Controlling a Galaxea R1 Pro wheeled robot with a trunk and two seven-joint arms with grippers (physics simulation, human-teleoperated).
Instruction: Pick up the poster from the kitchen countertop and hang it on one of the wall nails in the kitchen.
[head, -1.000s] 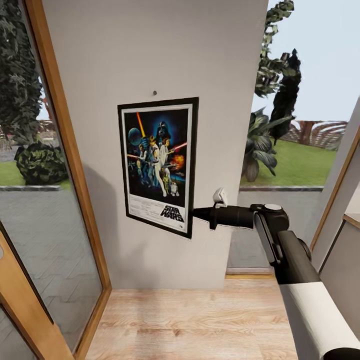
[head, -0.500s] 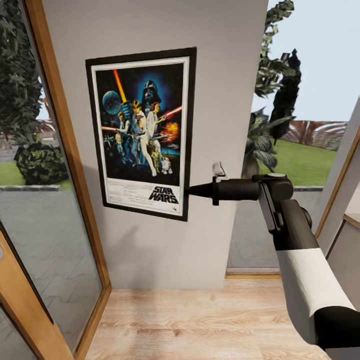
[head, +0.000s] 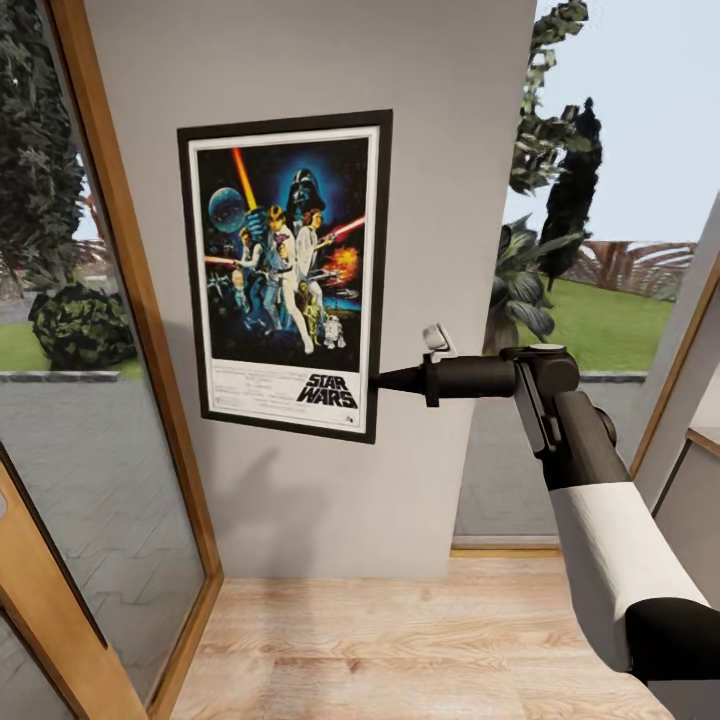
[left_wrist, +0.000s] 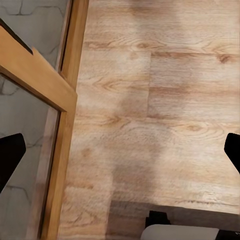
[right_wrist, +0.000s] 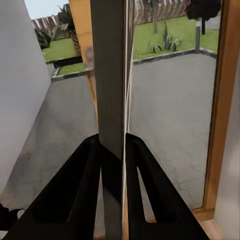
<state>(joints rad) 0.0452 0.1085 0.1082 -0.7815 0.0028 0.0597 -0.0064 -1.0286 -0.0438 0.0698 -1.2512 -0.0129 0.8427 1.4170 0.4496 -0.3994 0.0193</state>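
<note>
**A:** What has changed over the last second?

**B:** A second ago the poster (head: 288, 275) sat lower on the wall (head: 440, 200), with a small dark nail bare just above its top edge. Half a second ago it had gone up and covered that spot. Now it is slightly lower and a little to the right of that position. The right arm (head: 600, 520) has hardly shifted over the same half second.

**A:** And the right claw?

**B:** The right gripper (head: 378, 381) is clamped on the poster's right edge, near the lower corner. In the right wrist view the two black fingers (right_wrist: 80, 185) press either side of the thin frame (right_wrist: 111, 100), which is seen edge-on as a dark grey strip.

**A:** The left claw?

**B:** The left gripper (left_wrist: 120, 155) is spread wide, holding nothing. Its dark fingertips (left_wrist: 10, 155) sit at opposite sides of the left wrist view, over the floor (left_wrist: 150, 100).

**A:** Materials and shapes?

**B:** The poster is an upright rectangle with a thin black frame, a white inner border and bright figures on dark blue. The wall is plain, matt pale grey. The floor is light wood plank with visible grain. A glass door (head: 100, 400) in a warm wooden frame stands to the left.

**A:** How much room is there?

**B:** The wall panel is narrow. The poster's left edge is near the door frame, and bare wall runs right of it to the panel's edge, with the garden (head: 600, 320) beyond. There is open wall above and below the poster.
</note>
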